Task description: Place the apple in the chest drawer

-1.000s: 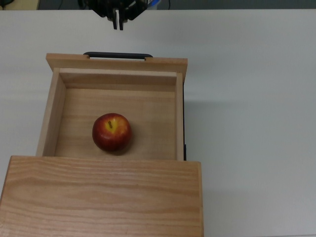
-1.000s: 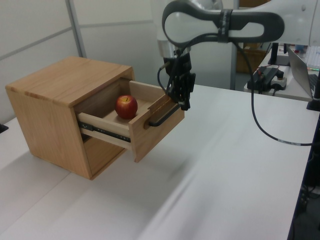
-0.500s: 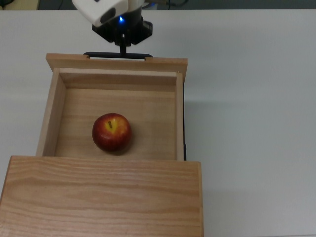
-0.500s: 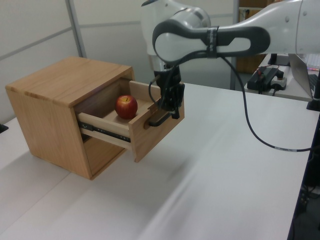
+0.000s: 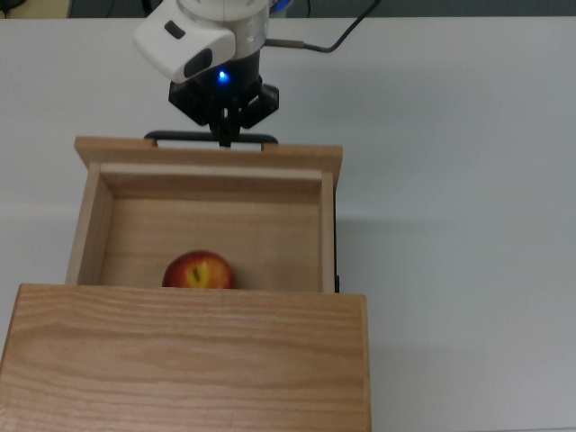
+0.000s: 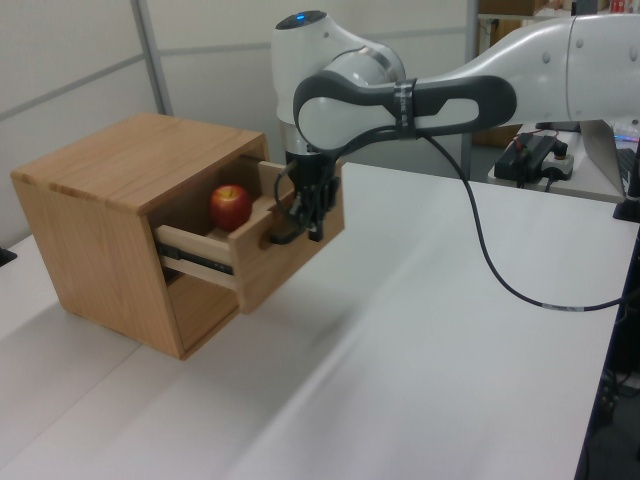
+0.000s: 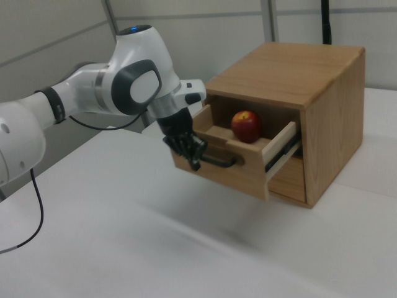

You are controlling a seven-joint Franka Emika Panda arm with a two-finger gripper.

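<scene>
The red apple (image 5: pixel 199 270) lies inside the chest drawer (image 5: pixel 207 152), half hidden under the top of the light wooden chest (image 5: pixel 180 360) in the top view. It also shows in the left view as the apple (image 6: pixel 230 206) and in the right view as the apple (image 7: pixel 246 126). The drawer (image 6: pixel 290 250) stands partly pushed in. My gripper (image 5: pixel 223 137) is shut and points down, its tips against the drawer front at the black bar handle (image 5: pixel 180 137). In the right view the gripper (image 7: pixel 193 160) sits at the handle (image 7: pixel 218 162).
The chest stands on a white table (image 5: pixel 468 225). A black cable (image 6: pixel 480 260) hangs from the arm over the table in the left view. A power strip (image 6: pixel 535 152) and a laptop edge (image 6: pixel 600 125) sit at the left view's far right.
The gripper came down to the handle and moved toward the chest. The drawer slid partly in, carrying the apple under the chest's top.
</scene>
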